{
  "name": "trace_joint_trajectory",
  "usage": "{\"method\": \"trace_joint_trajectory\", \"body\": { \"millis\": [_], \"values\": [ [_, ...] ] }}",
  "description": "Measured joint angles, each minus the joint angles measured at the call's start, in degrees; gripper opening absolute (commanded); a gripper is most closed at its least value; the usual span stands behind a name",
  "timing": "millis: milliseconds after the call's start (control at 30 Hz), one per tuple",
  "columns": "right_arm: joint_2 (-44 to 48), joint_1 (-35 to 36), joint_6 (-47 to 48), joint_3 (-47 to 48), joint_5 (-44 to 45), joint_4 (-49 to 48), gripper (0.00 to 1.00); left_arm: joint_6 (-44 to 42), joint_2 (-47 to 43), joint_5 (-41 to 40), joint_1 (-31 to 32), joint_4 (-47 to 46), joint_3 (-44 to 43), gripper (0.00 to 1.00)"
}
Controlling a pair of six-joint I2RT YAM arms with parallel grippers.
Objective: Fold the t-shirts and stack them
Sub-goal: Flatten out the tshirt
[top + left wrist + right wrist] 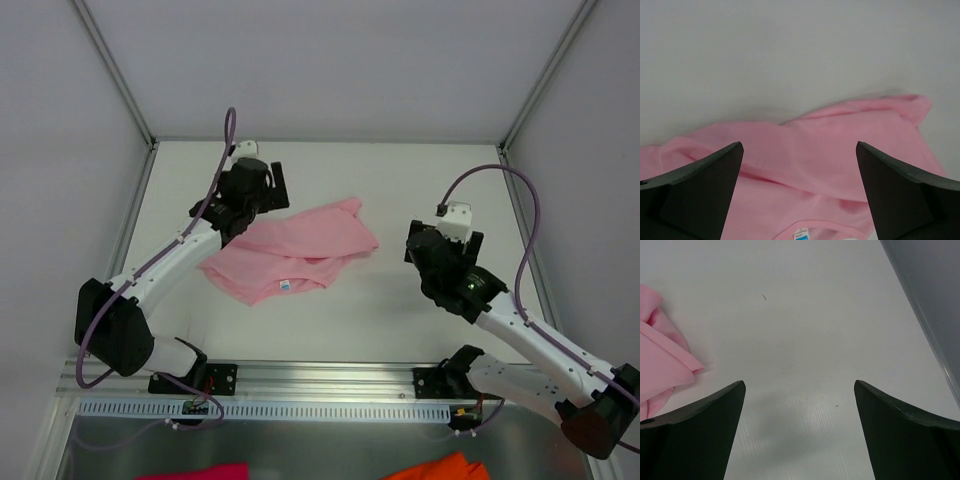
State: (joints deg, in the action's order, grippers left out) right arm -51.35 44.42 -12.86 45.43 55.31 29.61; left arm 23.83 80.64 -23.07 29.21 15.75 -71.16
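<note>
Lying crumpled mid-desk (420,180): pink t-shirt (295,255), white label showing. Left arm (170,260) reaches over its far-left edge; right arm (520,320) stands apart, to its right.

Left wrist: left jaws wide, holding nothing, t-shirt (840,150) beneath.

Right wrist: right jaws wide, empty, over bare desk (805,315); t-shirt (660,360) at left edge.

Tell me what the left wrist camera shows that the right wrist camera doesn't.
Left wrist only: the pink t-shirt fills most of the lower view, crumpled, with its white neck label at the bottom edge. Right wrist only: mostly bare table, the grey side wall at the right, and just a folded edge of the shirt at the left. Both: the shirt, the white table, and open dark fingers, the left fingers and right fingers, holding nothing.
</note>
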Motion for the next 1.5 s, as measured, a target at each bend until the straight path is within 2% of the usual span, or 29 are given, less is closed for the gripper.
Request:
{"method": "trace_joint_trajectory", "body": {
  "millis": [167, 433, 600, 767, 933, 1300, 1400, 1467, 1500],
  "values": [
    [-4.72, -3.19, 0.59, 0.11, -6.88, -2.99, 0.96, 2.84, -1.11, -2.05, 2.4, -0.26, 11.21, 0.99],
    [-18.27, -5.22, 1.79, 0.92, -17.44, -9.73, 0.97, 6.23, -3.78, -5.07, 6.38, -1.62, 20.48, 0.99],
    [-24.22, -8.7, 2.21, 2.67, -23.21, -13.49, 0.97, 7.69, -5.55, -7.45, 11.02, -2.49, 23.02, 0.99],
    [-28.79, -9.18, 2.71, 3.78, -27.45, -16.63, 0.96, 9.18, -5.57, -8.11, 14.08, -3.5, 24.96, 0.99],
    [-32.04, -9.79, 3.1, 4.17, -32.81, -19.47, 0.97, 10.23, -5.9, -10.95, 15.52, -3.54, 26.53, 0.99],
    [-39.12, -14.05, 3.3, 5.18, -47.65, -27.89, 0.99, 10.1, -12.85, -12.5, 16.24, -7.1, 30.1, 0.99],
    [-41.38, -14.99, 3.26, 6.08, -50.97, -29.24, 0.95, 10.05, -12.85, -12.63, 16.24, -7.5, 30.99, 0.99],
    [-43.41, -15.63, 3.23, 6.99, -53.46, -30.64, 0.81, 10.03, -12.94, -12.7, 16.24, -7.8, 31.58, 0.99],
    [-44.46, -15.89, 3.08, 7.48, -54.66, -31.06, 0.71, 10.03, -13.05, -12.79, 16.24, -7.85, 31.78, 0.99]
  ]
}}
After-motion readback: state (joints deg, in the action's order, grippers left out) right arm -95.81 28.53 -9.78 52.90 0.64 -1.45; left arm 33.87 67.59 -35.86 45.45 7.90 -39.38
